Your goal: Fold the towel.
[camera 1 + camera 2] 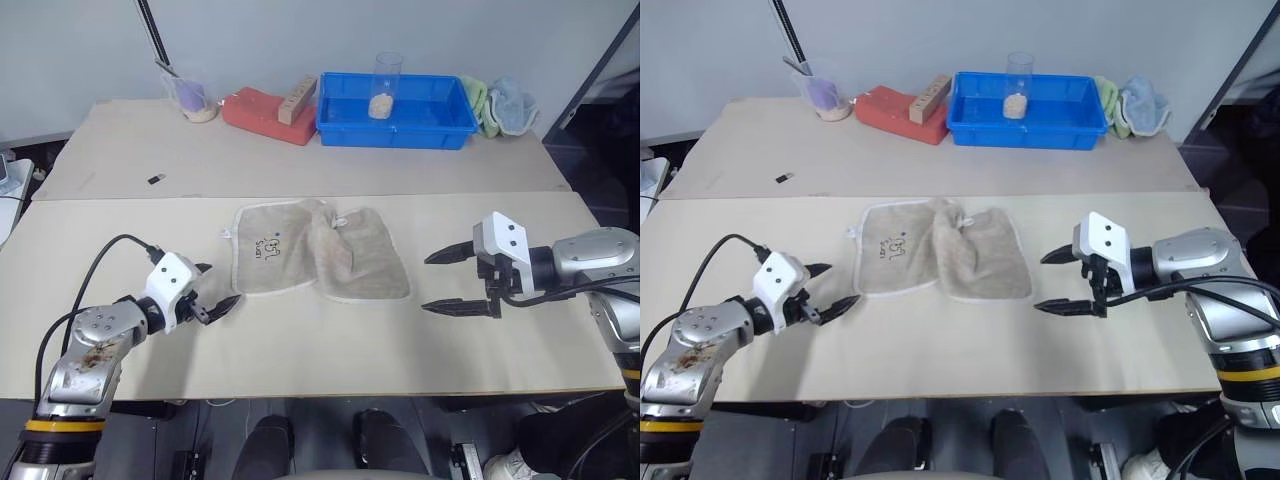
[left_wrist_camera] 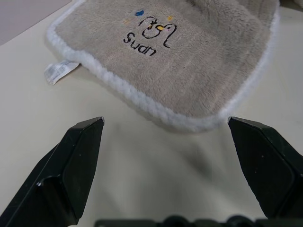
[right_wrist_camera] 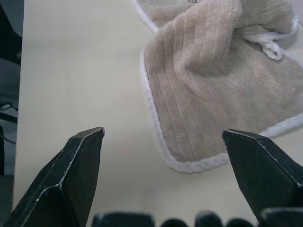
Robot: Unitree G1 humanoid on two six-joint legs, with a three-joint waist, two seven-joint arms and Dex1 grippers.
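Beige towel (image 1: 318, 252) lies rumpled at table (image 1: 300, 350) centre, a raised fold through its middle. Left gripper (image 1: 216, 300) at 8 o'clock and right gripper (image 1: 448, 282) at 3 o'clock flank it, jaws wide apart, empty, probably positioned to take opposite edges.

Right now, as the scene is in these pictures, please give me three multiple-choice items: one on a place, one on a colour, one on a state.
1. Where does the towel lie?
A. In the blue tray
B. On the table, between the two grippers
C. On the red block

2. What colour is the towel's edging?
A. White
B. Green
C. Black

3. How does the left gripper stand?
A. Shut on the towel
B. Shut on nothing
C. Open, short of the towel

Answers:
1 B: it lies on the table, with the right gripper on its other side.
2 A: the left wrist view shows a white stitched rim.
3 C: its fingers stand apart, bare table between.
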